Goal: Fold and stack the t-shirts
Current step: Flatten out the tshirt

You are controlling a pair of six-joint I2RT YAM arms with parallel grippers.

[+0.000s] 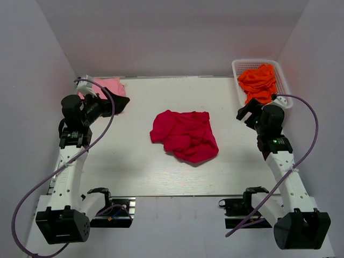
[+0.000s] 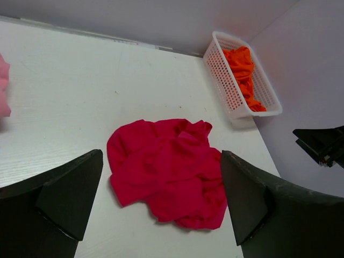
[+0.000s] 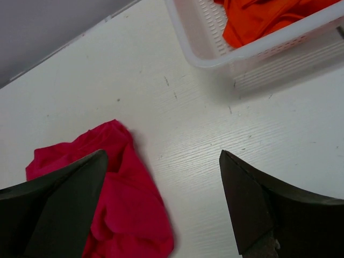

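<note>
Left gripper (image 1: pixel 119 105): jaws wide, empty; the crimson t-shirt (image 1: pixel 185 135) lies at its 4 o'clock in the top view.
Right gripper (image 1: pixel 247 113): jaws wide, empty; the same shirt lies at its 8 o'clock.
Nearer arm: judged about equal.
Shirt: crumpled at mid-table (image 1: pixel 134 172), long axis unclear.
Others: pink t-shirt (image 1: pixel 110 86) at far left; orange t-shirts (image 1: pixel 258 83) in the basket (image 1: pixel 236 67).

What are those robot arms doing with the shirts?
Neither arm is holding anything right now. The red shirt lies crumpled in the middle of the table, not yet folded. The left gripper and right gripper are both open, one on each side of it. A pink shirt sits in the far left corner. Orange shirts are in the basket at the far right.
</note>
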